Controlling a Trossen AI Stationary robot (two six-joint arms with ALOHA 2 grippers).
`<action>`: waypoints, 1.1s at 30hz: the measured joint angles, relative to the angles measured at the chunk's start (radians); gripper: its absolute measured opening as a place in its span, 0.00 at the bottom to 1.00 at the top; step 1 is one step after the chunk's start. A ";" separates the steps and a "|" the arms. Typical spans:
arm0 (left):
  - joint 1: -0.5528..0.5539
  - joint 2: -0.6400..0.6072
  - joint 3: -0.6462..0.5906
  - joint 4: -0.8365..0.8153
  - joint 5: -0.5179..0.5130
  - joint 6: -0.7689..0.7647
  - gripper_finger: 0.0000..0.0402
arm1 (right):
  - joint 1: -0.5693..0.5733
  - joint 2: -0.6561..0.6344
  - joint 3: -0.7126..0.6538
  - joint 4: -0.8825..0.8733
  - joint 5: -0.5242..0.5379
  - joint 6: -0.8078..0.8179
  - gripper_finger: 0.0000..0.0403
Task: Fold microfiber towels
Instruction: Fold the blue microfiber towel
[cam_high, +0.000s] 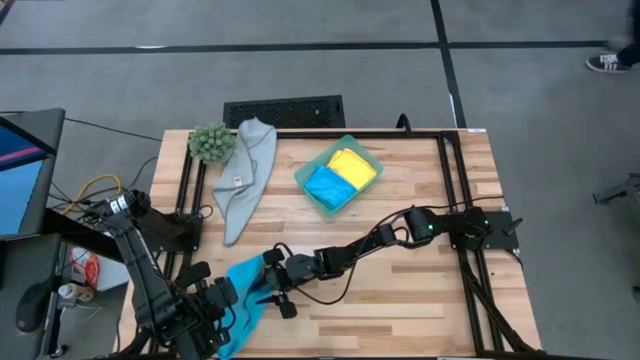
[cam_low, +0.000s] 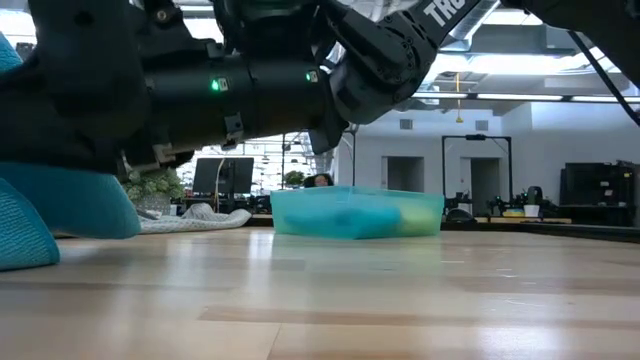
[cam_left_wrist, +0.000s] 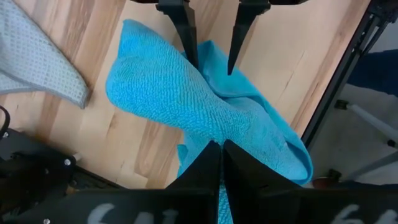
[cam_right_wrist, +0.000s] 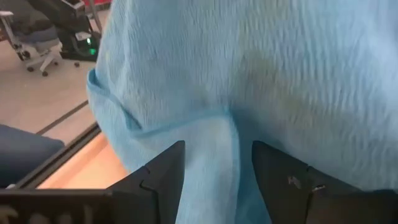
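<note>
A bright sky-blue towel (cam_high: 243, 278) hangs from my left gripper over the table's near left; it also shows in the left wrist view (cam_left_wrist: 161, 93) and the low view (cam_low: 60, 200). My left gripper (cam_left_wrist: 221, 148) is shut on it at its near side. My right gripper (cam_right_wrist: 217, 171) is open, reaching in from the right, its fingers on either side of a raised ridge of the same towel (cam_right_wrist: 249, 74). A light grey towel (cam_high: 248, 175) lies flat at the far left. A folded yellow towel (cam_high: 353, 165) and a folded blue towel (cam_high: 326, 186) lie in the teal tray (cam_high: 303, 181). My left gripper pinches a bunched fold of the blue towel (cam_left_wrist: 214, 132) between its two fingers; how many layers, I cannot tell. The cloth runs from the fingers as a thick ridge toward the right gripper, with the rest hanging down toward the table. My right gripper's fingers (cam_left_wrist: 186, 43) stand across the towel's ridge (cam_left_wrist: 211, 59); I cannot tell whether they touch it.
A fuzzy green plant ball (cam_high: 210, 142) sits at the far left corner, next to the grey towel. The table's left edge and black frame rail (cam_left_wrist: 336, 81) run close to the blue towel. Bare wood lies at the near right (cam_high: 420, 310).
</note>
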 joint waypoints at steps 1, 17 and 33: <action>0.000 0.000 0.000 0.000 0.000 0.000 0.01 | 0.000 0.000 0.001 0.003 0.000 -0.009 0.50; 0.000 0.000 0.000 0.000 -0.002 -0.001 0.01 | 0.000 0.000 0.000 -0.054 -0.004 -0.047 0.13; 0.004 0.000 0.000 -0.004 -0.169 0.060 0.01 | 0.128 -0.394 -0.001 -0.823 0.360 -0.039 0.01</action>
